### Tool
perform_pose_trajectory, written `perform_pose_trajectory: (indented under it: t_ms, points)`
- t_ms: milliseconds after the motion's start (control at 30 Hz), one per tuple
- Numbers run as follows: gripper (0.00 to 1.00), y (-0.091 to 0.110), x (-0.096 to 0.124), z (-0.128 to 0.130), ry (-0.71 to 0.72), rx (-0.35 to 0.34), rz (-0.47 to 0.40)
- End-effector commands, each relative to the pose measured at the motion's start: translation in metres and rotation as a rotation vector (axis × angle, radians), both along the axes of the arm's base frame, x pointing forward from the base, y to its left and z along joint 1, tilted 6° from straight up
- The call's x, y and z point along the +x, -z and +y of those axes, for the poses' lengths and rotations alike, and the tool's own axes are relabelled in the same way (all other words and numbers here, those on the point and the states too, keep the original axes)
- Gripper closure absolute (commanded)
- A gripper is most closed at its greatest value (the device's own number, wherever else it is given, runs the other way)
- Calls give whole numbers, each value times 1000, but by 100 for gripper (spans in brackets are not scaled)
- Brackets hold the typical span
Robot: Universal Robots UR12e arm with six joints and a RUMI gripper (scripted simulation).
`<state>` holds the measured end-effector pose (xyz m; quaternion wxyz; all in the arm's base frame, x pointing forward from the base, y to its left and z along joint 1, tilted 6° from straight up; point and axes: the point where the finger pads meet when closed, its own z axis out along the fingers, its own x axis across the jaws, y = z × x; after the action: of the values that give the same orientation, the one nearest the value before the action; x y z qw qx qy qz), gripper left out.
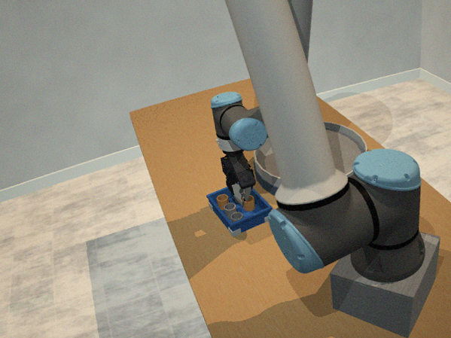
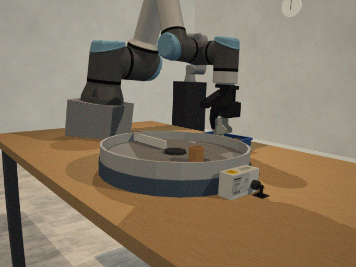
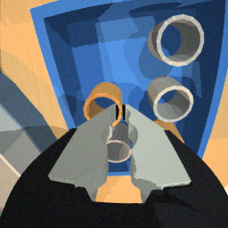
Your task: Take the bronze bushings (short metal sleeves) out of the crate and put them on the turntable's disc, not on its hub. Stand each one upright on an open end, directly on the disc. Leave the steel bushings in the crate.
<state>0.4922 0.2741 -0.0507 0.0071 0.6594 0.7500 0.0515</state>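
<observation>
Progress: one bronze bushing [image 2: 196, 154] stands on the turntable [image 1: 265, 179] [image 2: 157, 169] by one long edge of the worktop [image 1: 181, 146] [image 2: 172, 223], off the hub [image 2: 175, 151], its foot hidden. Near the opposite long edge, two bronze remain in the crate [image 1: 251, 223] [image 2: 247, 139] [image 3: 37, 20], with three steel properly left there. My claw [image 1: 243, 199] [image 2: 223, 133] [image 3: 120, 105] appears clenched on the wall of the near bronze [image 1: 248, 204] [image 3: 109, 88], not yet lifted out; the far bronze [image 1: 222, 202] [image 3: 172, 131] awaits.

Bronze bushing [image 3: 93, 100] beside the pincer [image 3: 120, 108] in blue crate [image 3: 39, 24].
</observation>
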Motion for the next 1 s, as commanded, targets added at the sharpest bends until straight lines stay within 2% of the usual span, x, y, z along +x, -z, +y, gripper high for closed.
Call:
perform_pose_trajectory:
  t_ms: [0,467,967]
  points:
    - [100,-1,0,0,0,0,-1]
    - [100,-28,-2,-2,0,0,-1]
    - [100,-96,-7,-6,0,0,-1]
